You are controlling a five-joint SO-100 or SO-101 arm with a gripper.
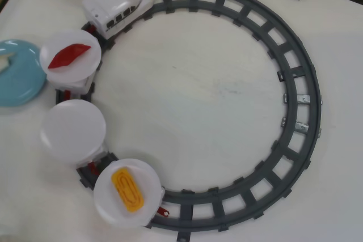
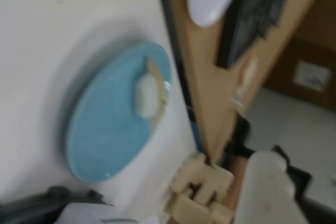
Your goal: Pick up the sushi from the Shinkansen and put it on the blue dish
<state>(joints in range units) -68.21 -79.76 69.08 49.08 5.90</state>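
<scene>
- Overhead, the Shinkansen (image 1: 120, 5) is seen at the upper left of a dark grey ring of track (image 1: 295, 83) laid on the white bench (image 1: 204, 89); its nose is turned toward the upper right.
- Three round white plates are carried behind it down the left side of the ring; the first plate (image 1: 71, 55) holds a red diamond-shaped piece (image 1: 68, 55); the middle plate (image 1: 73, 130) is shown bare; the last plate (image 1: 126, 192) holds a bright orange ridged piece (image 1: 127, 189).
- The blue dish (image 1: 20, 80) is cut by the left edge of the overhead view, just beside the first plate; a pale patch is seen on it at the edge.
- In the wrist view, which is blurred and tilted, the blue dish (image 2: 113, 121) is shown with the sushi (image 2: 148, 94) lying on it near its rim; the piece appears pale with a tan edge.
- Pale blocky parts at the bottom of the wrist view are taken for the fingers (image 2: 202, 198); whether they are open or closed cannot be told; nothing is seen held in them.
</scene>
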